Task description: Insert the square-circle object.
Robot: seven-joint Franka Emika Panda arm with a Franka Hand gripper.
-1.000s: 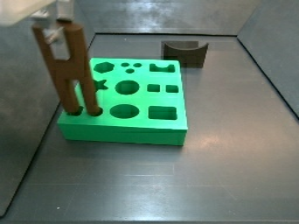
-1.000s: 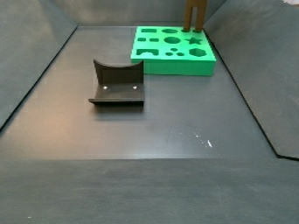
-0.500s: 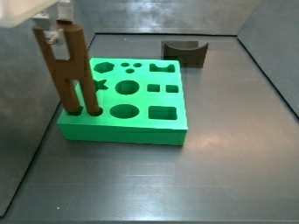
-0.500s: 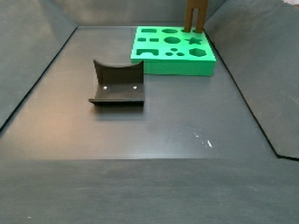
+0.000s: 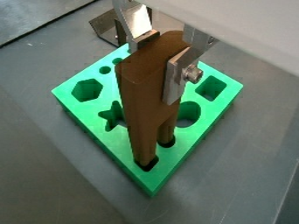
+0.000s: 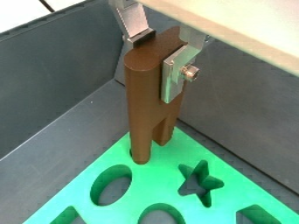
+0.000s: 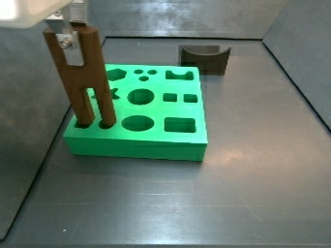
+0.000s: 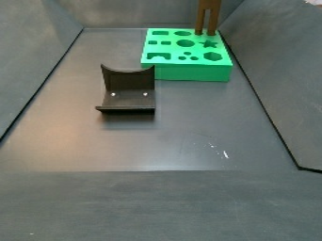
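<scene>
The block (image 8: 126,90) lies on the bare floor (image 8: 164,160), well apart from the green board (image 8: 186,53) and untouched. It looks rigid, matte and fairly light, a squat dark piece with squarish sides and a curved scoop on top. It probably won't deform or slip much. The flat opposite sides seem the best place to pinch it, not the scoop's curved rim.

The board is a bright, smooth slab cut with round, square, star and other holes. At its corner farthest from the block, the gripper (image 5: 162,54) has its silver fingers (image 5: 184,66) clamped on a tall brown two-pronged piece (image 5: 152,96), whose prongs are still just above the board, as a side view (image 7: 85,77) also shows.
</scene>
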